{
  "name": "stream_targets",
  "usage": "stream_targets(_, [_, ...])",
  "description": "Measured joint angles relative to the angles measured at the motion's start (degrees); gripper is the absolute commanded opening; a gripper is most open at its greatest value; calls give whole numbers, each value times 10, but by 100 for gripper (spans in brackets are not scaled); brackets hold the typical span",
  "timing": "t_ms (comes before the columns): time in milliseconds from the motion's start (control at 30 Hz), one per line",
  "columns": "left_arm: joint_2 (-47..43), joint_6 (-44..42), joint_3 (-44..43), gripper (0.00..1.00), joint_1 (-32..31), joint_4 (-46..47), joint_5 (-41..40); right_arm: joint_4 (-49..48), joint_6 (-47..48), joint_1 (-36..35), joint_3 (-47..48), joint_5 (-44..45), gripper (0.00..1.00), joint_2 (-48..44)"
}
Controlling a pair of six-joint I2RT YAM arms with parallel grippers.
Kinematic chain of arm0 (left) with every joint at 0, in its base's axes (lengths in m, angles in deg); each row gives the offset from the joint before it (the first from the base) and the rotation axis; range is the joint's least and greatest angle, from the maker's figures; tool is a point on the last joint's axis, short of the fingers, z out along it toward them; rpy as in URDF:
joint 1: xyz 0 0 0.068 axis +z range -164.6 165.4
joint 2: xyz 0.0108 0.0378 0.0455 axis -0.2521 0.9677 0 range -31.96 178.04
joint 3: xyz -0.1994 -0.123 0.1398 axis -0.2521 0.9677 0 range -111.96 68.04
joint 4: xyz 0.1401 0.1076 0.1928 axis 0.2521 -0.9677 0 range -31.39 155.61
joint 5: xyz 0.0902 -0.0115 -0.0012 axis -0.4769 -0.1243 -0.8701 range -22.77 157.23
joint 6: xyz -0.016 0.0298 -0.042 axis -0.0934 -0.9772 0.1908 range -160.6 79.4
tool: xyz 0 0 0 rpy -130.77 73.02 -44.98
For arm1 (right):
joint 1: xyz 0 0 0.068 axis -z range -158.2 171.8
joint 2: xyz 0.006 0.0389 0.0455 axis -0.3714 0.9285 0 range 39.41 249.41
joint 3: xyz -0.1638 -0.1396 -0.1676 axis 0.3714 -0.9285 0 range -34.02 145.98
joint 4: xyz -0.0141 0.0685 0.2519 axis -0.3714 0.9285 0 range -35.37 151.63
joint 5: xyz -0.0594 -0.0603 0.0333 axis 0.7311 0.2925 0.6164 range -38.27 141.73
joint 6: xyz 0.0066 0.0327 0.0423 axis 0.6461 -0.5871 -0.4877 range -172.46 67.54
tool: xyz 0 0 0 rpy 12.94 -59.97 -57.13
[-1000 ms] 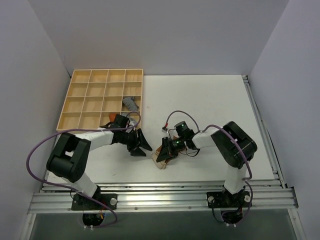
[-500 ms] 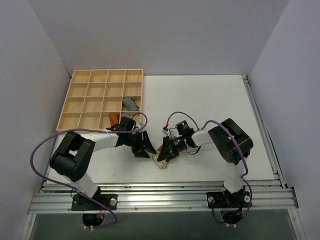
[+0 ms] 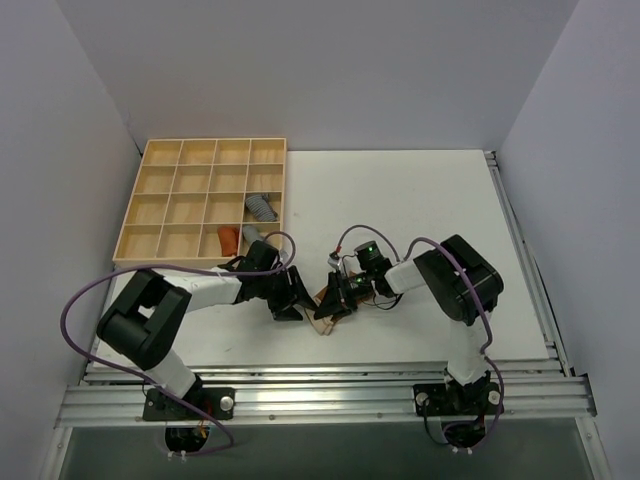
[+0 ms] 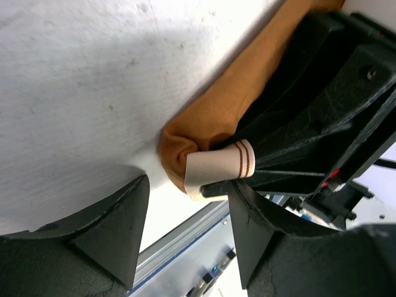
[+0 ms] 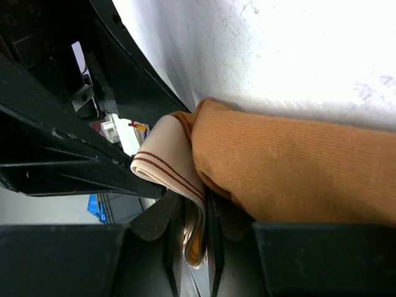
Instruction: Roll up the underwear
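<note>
My left fingers [image 4: 117, 229] stand spread wide, low over the white tabletop [image 4: 74, 80]. The folded end of the caramel-brown underwear [image 4: 229, 99] lies in the open gap just ahead of their tips. Whether either tip touches the cloth I cannot tell.

My right fingers [image 5: 153, 218] are drawn narrow and pinch the garment's pale beige band [image 5: 162, 151]. The band carries two thin brown stripes and runs down between them, and the brown body of the cloth lies along the tabletop beside them.

From above, the underwear sits near the front middle of the tabletop, between the two sets of fingers, which face each other almost tip to tip. My left arm [image 3: 205, 288] is folded at the elbow near its base, the forearm reaching low and to the right. My right arm [image 3: 455, 280] is bent over its own base, the forearm stretched low to the left.

At the far left of the tabletop lies a wooden compartment tray [image 3: 131, 200], apart from the underwear. It holds a grey rolled cloth [image 3: 262, 207] in a compartment along its right side and an orange rolled cloth [image 3: 229, 238] in its front row.
</note>
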Motion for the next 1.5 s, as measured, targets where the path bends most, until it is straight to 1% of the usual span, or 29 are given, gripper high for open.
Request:
stream_targets(200, [-7,28,-3,62,0,1,-39,-47,-37,3,-12,-10,0,10])
stream_targets(333, [-11,37,-4,62,-3,0,-62,-121,-95,4,-30,-11,0,20])
stream_targets(400, [-12,43,-4,62,-4,0,-68,-183,-139,5,-48,-10,0,27])
stream_targets(467, [-17,45,-3,63,-4,1,-77,-278,-200,7,-72,-9,0,42])
stream_targets(500, [-21,45,-1,63,-4,3,-80,-341,-237,9,-84,-11,0,56])
stream_targets(600, [-41,34,5,64,0,-2,-83,-483,-336,11,-99,-15,0,96])
stream_targets(667, [-56,22,5,65,7,-5,-77,-551,-387,12,-106,-14,0,115])
stream_targets(733, [-68,12,7,65,17,-6,-70,-593,-415,12,-110,-11,0,126])
stream_targets(933, [-67,26,47,66,42,26,-35,-648,-444,12,-125,3,0,136])
stream_targets(1067, [-41,36,49,66,43,46,-18,-662,-444,12,-128,5,0,142])
stream_targets(1233, [-30,48,51,66,44,79,-8,-680,-447,12,-132,10,0,147])
stream_targets(1500, [-12,108,97,65,43,207,17,-688,-448,12,-140,17,0,147])
